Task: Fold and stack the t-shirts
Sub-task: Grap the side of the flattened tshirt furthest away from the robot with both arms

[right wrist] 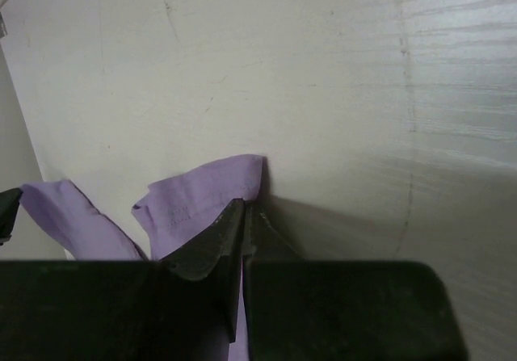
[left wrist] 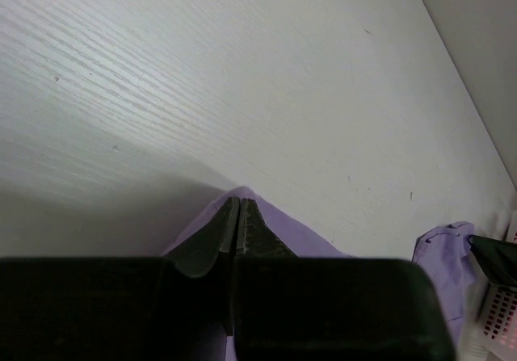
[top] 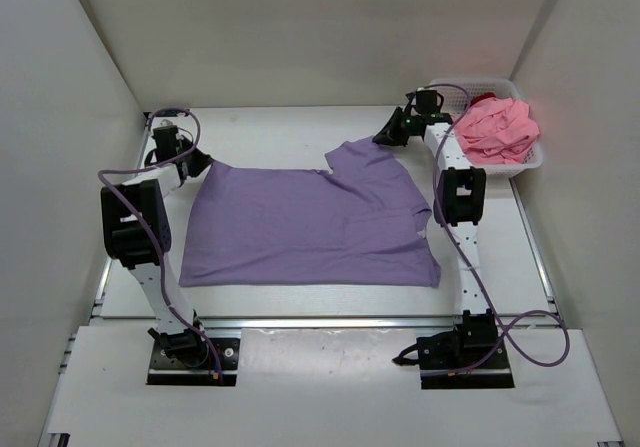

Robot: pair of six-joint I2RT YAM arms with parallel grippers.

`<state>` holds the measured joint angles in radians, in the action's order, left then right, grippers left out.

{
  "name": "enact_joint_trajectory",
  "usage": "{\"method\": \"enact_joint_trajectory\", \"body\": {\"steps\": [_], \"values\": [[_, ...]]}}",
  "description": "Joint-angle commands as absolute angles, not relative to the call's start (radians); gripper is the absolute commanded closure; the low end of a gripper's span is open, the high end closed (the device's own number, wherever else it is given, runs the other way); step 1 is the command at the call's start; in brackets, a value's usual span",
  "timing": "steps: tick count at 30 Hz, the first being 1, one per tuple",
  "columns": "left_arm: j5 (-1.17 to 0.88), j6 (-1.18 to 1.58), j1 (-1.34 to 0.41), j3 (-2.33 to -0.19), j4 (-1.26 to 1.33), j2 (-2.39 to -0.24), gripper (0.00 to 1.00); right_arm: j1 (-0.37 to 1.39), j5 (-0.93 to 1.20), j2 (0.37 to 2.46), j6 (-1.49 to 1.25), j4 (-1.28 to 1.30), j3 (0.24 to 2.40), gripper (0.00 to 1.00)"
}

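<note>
The lavender t-shirt [top: 310, 222] lies spread flat on the table. My left gripper [top: 200, 164] is shut on its far left corner [left wrist: 266, 220]. My right gripper [top: 385, 137] is shut on its far right corner, where the cloth [right wrist: 206, 195] bunches up. In both wrist views the jaws are pressed together with purple fabric between them. The pink t-shirt [top: 497, 129] sits crumpled in the white lattice basket [top: 535, 157] at the far right. A bit of dark red cloth [top: 483, 97] peeks out behind the pink one in the basket.
White walls enclose the table on the left, back and right. The basket stands against the right wall, close to my right arm [top: 457, 192]. Bare table [top: 280, 132] lies beyond the shirt's far edge.
</note>
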<state>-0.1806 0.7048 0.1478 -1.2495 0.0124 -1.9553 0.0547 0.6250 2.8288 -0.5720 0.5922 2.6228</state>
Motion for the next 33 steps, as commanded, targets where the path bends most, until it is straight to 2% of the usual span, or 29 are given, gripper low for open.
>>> {"method": "enact_joint_trajectory", "body": {"steps": [1,5,9,16,20,26,33], "values": [[-0.187,0.693,0.152,-1.246,0.028,-1.890,1.00,0.035,0.631,2.765,-0.516,0.662,2.697,1.00],[-0.190,0.695,0.152,-1.235,0.031,-1.861,1.00,0.002,0.640,2.588,-0.401,0.756,2.578,1.00],[-0.207,0.704,0.155,-1.238,0.034,-1.858,1.00,0.017,0.632,2.352,-0.292,0.761,2.237,1.00],[-0.209,0.703,0.160,-1.209,0.017,-1.821,1.00,0.115,0.445,2.217,-0.215,0.864,2.122,1.00],[-0.215,0.700,0.178,-1.148,0.025,-1.773,1.00,0.127,0.431,2.064,-0.206,0.819,1.987,1.00],[-0.210,0.689,0.204,-1.069,0.008,-1.721,1.00,0.124,0.387,1.795,-0.176,0.738,1.614,1.00],[-0.206,0.654,0.219,-1.020,-0.043,-1.638,1.00,0.084,0.394,1.545,-0.189,0.657,1.326,1.00]]}}
